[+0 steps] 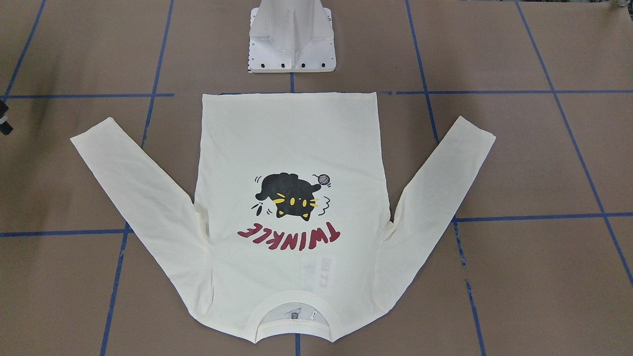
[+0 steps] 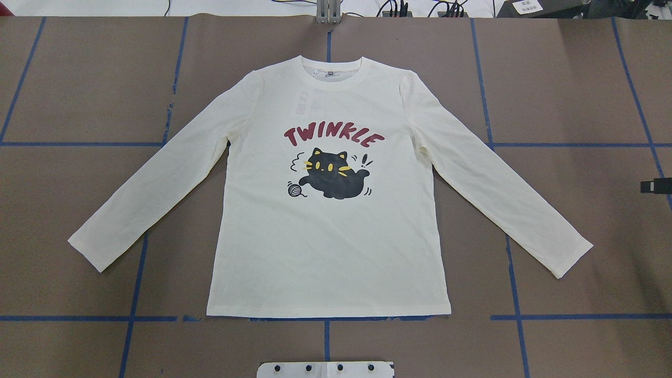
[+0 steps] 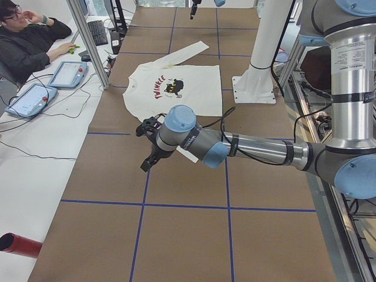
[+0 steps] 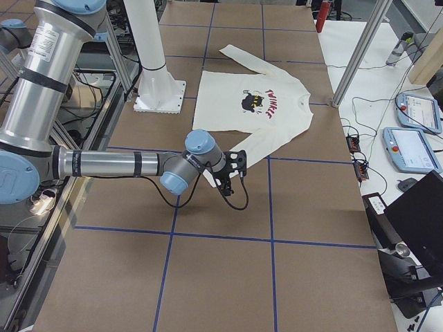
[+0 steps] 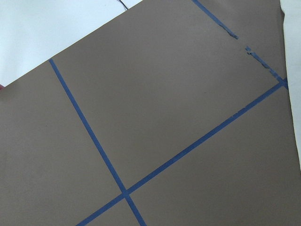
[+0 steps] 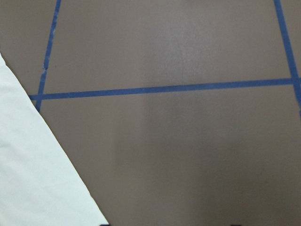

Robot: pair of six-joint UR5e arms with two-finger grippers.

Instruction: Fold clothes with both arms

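Note:
The cream long-sleeved shirt [image 2: 325, 252] lies flat on the brown table, print side up, with both sleeves spread out and down. Its black cat, yarn ball and red "TWINKLE" lettering [image 1: 289, 230] face up. The left gripper [image 3: 146, 165] hovers over bare table beyond the shirt's left sleeve; I cannot tell if it is open or shut. The right gripper [image 4: 226, 188] hangs near the right sleeve's cuff [image 4: 211, 178], and only a black sliver of it [image 2: 656, 185] reaches the overhead view. A shirt edge shows in the right wrist view [image 6: 33, 179] and in the left wrist view [image 5: 294, 47].
The white pedestal base [image 1: 292, 39] stands just behind the shirt's hem. Blue tape lines [image 2: 325, 336] grid the table. A person [image 3: 29, 41] sits at a side desk with control tablets [image 3: 29, 100]. A red cylinder [image 3: 17, 245] lies off the table's edge.

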